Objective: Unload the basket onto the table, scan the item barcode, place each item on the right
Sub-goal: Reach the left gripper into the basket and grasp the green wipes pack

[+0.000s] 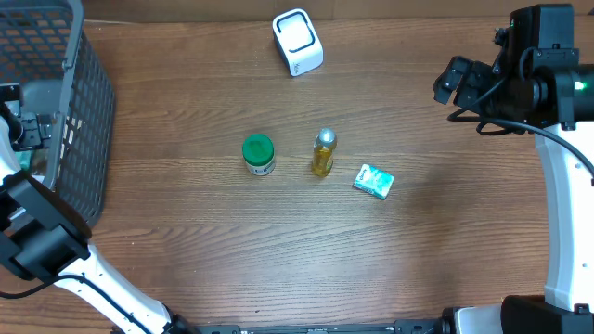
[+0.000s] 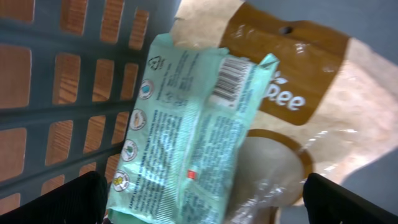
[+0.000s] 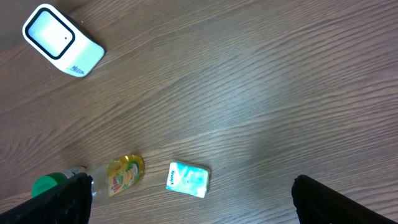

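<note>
Hanging over the grey mesh basket (image 1: 88, 121) at the left edge of the worktop (image 1: 186, 260), the left pincer (image 2: 205, 208) stands wide open and grips nothing, its dark fingers (image 2: 62, 199) at the bottom corners of the wrist view. Between them, a mint-green packet (image 2: 186, 124) lies in the basket with its barcode (image 2: 229, 81) facing up. It rests on a brown-and-white pouch (image 2: 317, 93), and the basket's slatted wall rises just beside both.

Across the worktop, the right pincer (image 3: 199, 202) hovers at the upper right, jaws spread as wide, holding nothing.

Three items sit in a loose row near the middle: a green-lidded jar (image 1: 258, 154), a yellow bottle (image 1: 323, 154) with a silver cap, and a second mint packet (image 1: 373, 181). They lie near one another without touching. The second mint packet is the one nearest the right arm.

A white scanner (image 1: 298, 43) stands alone at the far edge, well apart from the row and from the basket. Bare wood lies between it and the three items.
</note>
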{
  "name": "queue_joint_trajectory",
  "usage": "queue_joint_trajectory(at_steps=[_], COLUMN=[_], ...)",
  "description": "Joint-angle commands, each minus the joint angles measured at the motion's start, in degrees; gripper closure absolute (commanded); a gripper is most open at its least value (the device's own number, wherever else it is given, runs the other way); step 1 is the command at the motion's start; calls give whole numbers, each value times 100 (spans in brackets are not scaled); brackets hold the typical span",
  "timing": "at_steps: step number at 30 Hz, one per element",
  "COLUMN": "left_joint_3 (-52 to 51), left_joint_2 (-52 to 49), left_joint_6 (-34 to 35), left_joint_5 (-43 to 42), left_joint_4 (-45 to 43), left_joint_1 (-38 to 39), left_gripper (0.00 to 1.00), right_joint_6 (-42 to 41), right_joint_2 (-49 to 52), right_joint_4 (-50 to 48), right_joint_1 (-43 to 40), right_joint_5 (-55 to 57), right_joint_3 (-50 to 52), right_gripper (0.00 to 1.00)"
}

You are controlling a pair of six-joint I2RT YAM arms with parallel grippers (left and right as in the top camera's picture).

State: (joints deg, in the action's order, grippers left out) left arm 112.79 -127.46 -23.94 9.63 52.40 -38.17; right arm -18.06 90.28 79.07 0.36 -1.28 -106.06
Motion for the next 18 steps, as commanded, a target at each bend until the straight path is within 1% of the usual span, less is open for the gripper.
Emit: queue_joint_trajectory(at_steps=[1, 3, 7, 12, 18], left_joint_3=[15, 15, 11, -22, -22], left_joint_2=[-170, -177, -190, -234, -575], left_joint_6=[37, 39, 44, 50, 131], left_joint_5=[-162, -310, -350, -782, -789], left_joint_4=[-66, -85, -146, -133, -17], left_joint_1=[-160, -229, -350, -492, -564], left_gripper=[0, 0, 1, 1, 0], right_joint_6=[-39, -39, -42, -42, -42], right_joint_2=[-42, -42, -42, -42, -42], right_joint_4=[-26, -28, -28, -31, -33], right_joint_1=[-11, -11, -11, -11, -11], right_joint_5=[-9, -11, -26, -33, -31], right_joint_3=[4, 4, 4, 4, 4], right_gripper=[0, 0, 0, 0, 0])
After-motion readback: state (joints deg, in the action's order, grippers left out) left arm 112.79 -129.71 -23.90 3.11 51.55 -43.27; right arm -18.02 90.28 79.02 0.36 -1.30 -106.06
